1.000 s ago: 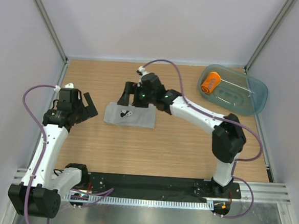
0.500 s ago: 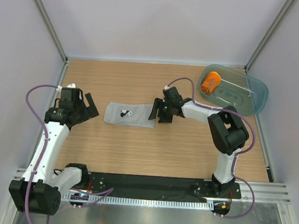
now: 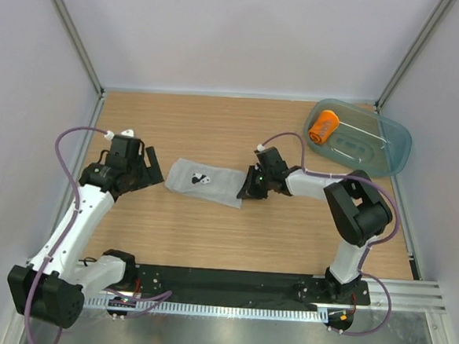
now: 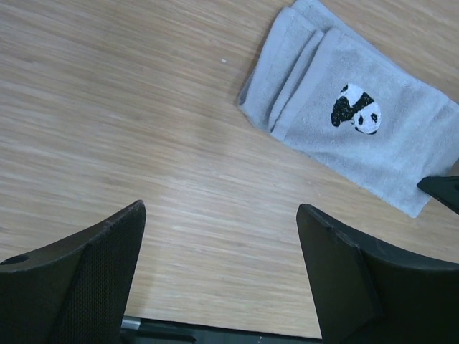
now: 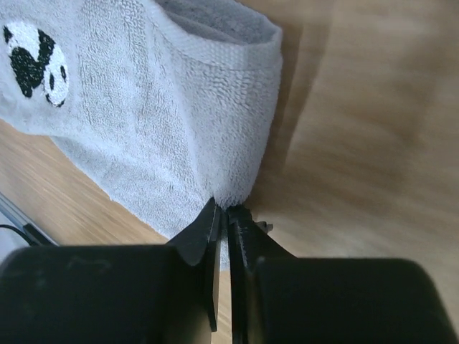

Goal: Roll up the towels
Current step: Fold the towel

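Left arm (image 3: 85,209) bent, jaws wide (hovering well above the table); right arm (image 3: 309,182) reaching leftward, jaws pinched shut.

Top view: bright, even overhead light. The tabletop (image 3: 209,234) carries only faint, soft shadows beneath the arms, and the metal strip (image 3: 241,338) at its near edge shows a dull sheen.

Left wrist view: the grey towel (image 4: 373,143) is sharp, the wood grain toward the left is smeared, and the left gripper (image 4: 219,215) is dark and soft.

Right wrist view: the terry loops are crisp and the wood at right is blurred. A broad shadow flanks the towel's fold, and the right gripper (image 5: 224,211) is underexposed black.
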You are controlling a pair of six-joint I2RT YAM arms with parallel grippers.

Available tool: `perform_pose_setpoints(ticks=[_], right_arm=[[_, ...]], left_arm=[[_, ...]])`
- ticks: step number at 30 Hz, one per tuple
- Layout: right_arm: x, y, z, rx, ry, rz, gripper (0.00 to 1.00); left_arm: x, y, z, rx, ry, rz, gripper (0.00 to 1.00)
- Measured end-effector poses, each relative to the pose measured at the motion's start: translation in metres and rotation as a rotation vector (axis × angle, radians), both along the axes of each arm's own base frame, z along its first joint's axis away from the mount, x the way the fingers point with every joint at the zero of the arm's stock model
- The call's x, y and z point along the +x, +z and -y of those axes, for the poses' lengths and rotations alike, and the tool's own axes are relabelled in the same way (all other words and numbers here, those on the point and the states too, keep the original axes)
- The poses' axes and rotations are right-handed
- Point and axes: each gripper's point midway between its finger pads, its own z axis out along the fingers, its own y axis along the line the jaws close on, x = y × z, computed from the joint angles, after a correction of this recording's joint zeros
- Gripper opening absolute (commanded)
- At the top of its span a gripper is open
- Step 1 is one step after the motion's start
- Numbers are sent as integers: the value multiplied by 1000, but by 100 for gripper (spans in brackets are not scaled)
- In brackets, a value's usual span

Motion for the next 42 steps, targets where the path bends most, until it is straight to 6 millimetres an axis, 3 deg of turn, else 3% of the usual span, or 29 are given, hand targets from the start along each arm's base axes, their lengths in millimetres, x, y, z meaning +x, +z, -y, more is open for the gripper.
perform_pose_setpoints(ticks=[7, 12, 17, 21, 28, 37, 42], right_arm=[[-58, 0, 43, -101, 1, -42, 9], [-95, 2, 76, -191, -3, -75, 8], [-108, 9, 95, -244, -21, -71, 9], [-110, 9, 101, -267, -23, -70, 9], [-111, 7, 102, -276, -25, -75, 8], [-111, 4, 103, -285, -25, -84, 8], [-111, 4, 103, -285, -25, -84, 7]], left_arm=[[8, -24, 60, -21, -122, -58, 80], [22, -52, 113, -16, -250, -83, 68], [29, -92, 150, -5, -331, -132, 58], [28, -107, 168, -15, -371, -148, 53], [27, -104, 192, -68, -413, -109, 47], [15, -133, 190, -56, -397, -183, 37], [14, -136, 190, -57, -391, -192, 22]])
